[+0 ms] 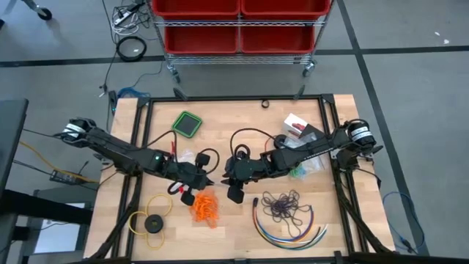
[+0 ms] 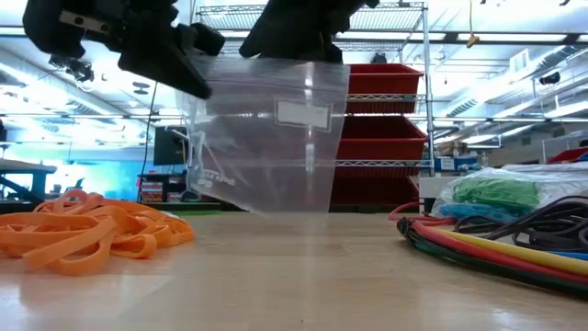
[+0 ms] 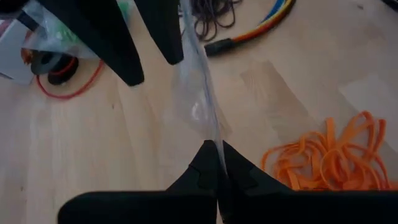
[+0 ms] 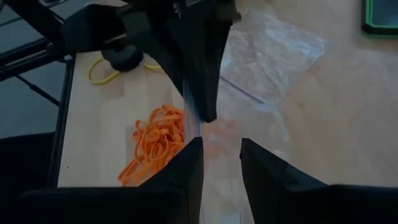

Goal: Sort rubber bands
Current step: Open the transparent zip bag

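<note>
The left tool [image 3: 219, 163] is pinching the edge of a clear plastic bag [image 2: 271, 138] with its fingers fully closed, holding it hanging above the desk [image 1: 234, 227]. The right tool [image 4: 221, 163] is hovering at the bag's rim with fingers parted, gripping nothing. Orange rubber bands [image 1: 206, 207] are lying just beside the bag, dark purple rubber bands [image 1: 284, 204] farther right.

— Where are the thin orange rubber bands [image 1: 206, 206]?
— In a loose, messy heap, flat on the wooden surface [image 1: 242, 235].
— And the thin dark purple rubber bands [image 1: 283, 204]?
— Tangled in a flat pile nearby. The green rubber bands [image 2: 496, 192] sit bunched inside a clear plastic bag [image 2: 542, 188].
</note>
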Robot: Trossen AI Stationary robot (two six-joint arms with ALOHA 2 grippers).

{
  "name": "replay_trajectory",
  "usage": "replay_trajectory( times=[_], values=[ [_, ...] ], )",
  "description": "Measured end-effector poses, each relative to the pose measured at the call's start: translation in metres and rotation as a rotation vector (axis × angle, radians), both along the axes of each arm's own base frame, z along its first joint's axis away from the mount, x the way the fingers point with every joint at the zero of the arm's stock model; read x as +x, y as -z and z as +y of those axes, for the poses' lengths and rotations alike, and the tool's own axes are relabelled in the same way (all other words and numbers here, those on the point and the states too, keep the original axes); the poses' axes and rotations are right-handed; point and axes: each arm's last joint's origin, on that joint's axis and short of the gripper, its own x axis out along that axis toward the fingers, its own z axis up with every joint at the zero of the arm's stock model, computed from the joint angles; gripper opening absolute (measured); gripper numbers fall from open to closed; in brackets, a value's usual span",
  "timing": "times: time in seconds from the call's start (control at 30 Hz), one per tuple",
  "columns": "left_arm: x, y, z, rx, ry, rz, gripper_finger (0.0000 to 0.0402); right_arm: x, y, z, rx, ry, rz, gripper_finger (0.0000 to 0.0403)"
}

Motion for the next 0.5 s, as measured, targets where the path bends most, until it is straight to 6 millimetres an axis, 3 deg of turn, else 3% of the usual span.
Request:
replay_trajectory(
  times=[0.5],
  values=[
    [0.0038,-0.0022,-0.0012,-0.009,0.003,-0.043,0.0002,-0.0022,0.0028,-0.0004,-0.004,-0.001,0.037,0.0094]
  ],
)
